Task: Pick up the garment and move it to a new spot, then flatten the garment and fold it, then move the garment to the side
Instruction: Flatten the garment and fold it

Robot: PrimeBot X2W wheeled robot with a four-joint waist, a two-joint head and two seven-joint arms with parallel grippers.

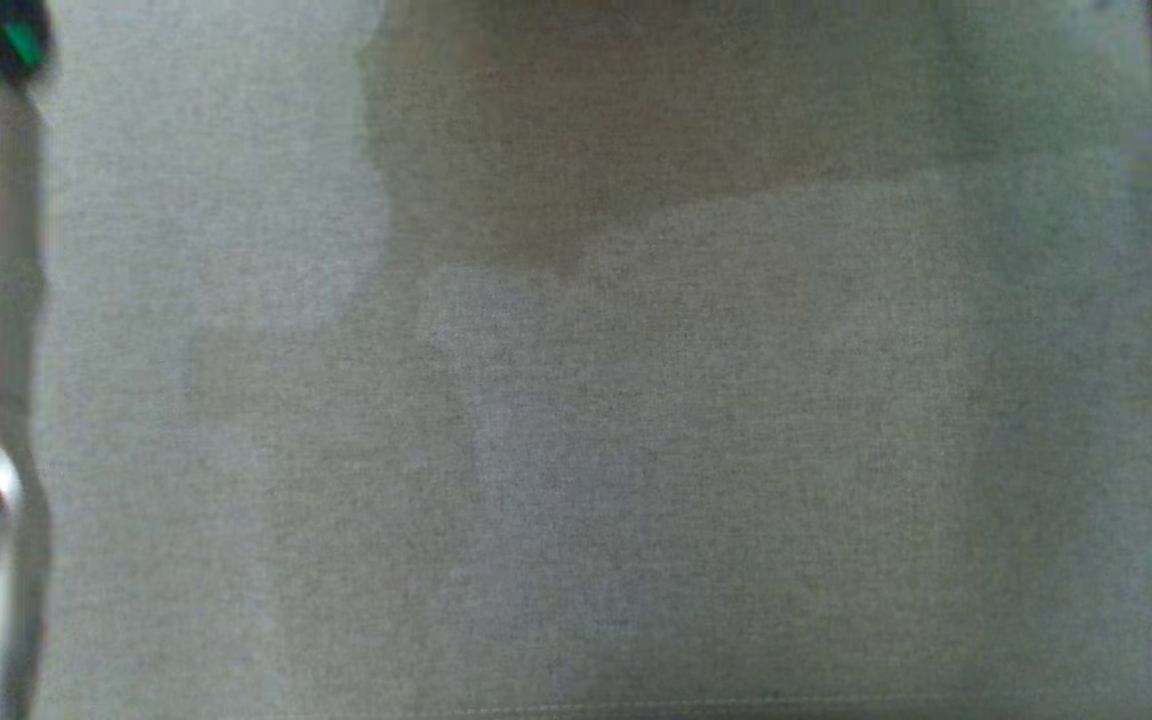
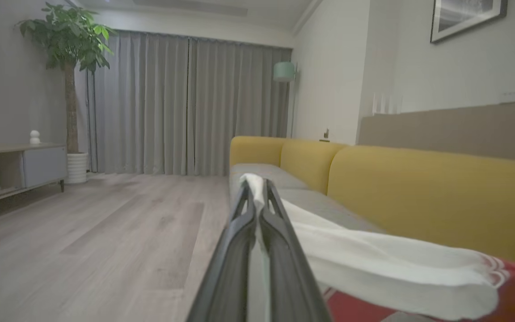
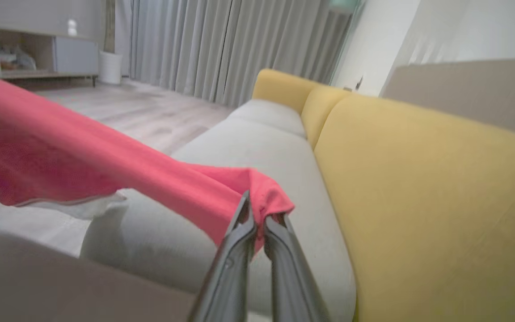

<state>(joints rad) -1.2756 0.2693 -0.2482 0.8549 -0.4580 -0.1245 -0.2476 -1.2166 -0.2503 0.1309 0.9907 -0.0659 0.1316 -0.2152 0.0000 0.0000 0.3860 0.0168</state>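
Your left hand (image 2: 257,185) and right hand (image 3: 259,210) are each pinched tight on an edge of the garment (image 3: 61,147), which hangs between them above the sofa (image 3: 257,147). It looks light and limp and will likely sag, so take it by hems and corners.

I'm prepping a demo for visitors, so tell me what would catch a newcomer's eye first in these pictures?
The red garment stands out first, stretched above the grey seat from the right end effector, shut on its fabric. Its white part is pinched in the left end effector. Beside both runs the bright yellow sofa back.
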